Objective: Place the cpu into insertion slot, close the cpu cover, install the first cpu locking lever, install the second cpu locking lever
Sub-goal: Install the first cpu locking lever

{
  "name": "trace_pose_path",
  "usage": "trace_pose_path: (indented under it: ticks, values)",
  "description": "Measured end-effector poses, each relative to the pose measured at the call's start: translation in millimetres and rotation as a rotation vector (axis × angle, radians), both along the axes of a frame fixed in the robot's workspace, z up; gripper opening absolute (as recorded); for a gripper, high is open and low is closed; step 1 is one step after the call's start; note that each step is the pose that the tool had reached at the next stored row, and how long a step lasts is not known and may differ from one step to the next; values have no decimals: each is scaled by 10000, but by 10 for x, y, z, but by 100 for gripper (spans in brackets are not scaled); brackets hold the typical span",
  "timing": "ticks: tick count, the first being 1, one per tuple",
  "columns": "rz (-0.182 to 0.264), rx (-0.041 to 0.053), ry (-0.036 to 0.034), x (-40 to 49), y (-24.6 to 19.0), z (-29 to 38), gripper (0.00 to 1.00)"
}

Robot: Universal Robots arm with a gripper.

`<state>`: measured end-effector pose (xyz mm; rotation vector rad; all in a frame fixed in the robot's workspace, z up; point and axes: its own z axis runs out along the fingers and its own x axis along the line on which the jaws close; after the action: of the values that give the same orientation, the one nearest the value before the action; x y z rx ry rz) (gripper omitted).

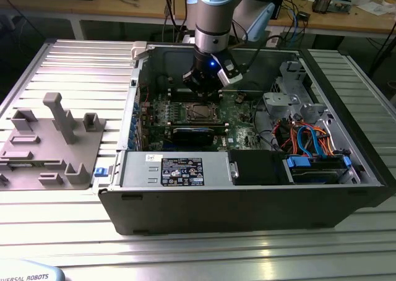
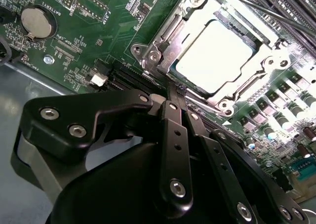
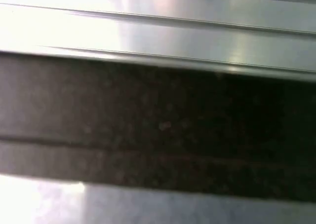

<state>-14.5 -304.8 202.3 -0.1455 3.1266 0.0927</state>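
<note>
- The claw (image 2: 178, 93) is sitting nearest the lens in the second wrist view; its matte black fingers (image 2: 173, 145), studded with bright screw heads, are lying drawn together to a narrow tip; nothing is showing between them, so it is carrying nothing.
- Just beyond that tip, the near edge of the insertion slot (image 2: 153, 54) is lying almost against it; whether the tip is actually touching the metal I cannot tell.
- The cpu cover (image 2: 232, 101), a thin silvery frame with a cut-out middle, is lying flat over the slot, so it is looking closed; screws and small tabs are marking its corners.
- Within that frame the cpu (image 2: 215, 56) is sitting seated, straight ahead of the claw; its flat square top is glaring dull silver-white.
- A thin dark rod (image 2: 266, 9) is running slantwise past the far side of the frame; I judge it a locking lever, though its latch is hidden.
- Farthest out, the green circuit board (image 2: 103, 26) is spreading around, carrying a round coin cell (image 2: 37, 22).
- In the exterior view the claw (image 1: 204, 83) is hanging just above the cpu (image 1: 199, 112) inside the open grey computer case (image 1: 247, 207).
</note>
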Motion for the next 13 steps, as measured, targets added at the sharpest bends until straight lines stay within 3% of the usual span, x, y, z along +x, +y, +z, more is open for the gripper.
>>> trace_pose_path:
  ticks: [9,13]
  values:
    - [0,2,1,7,-23,-3,11]
    - [0,6,-1,50,-22,-6,11]
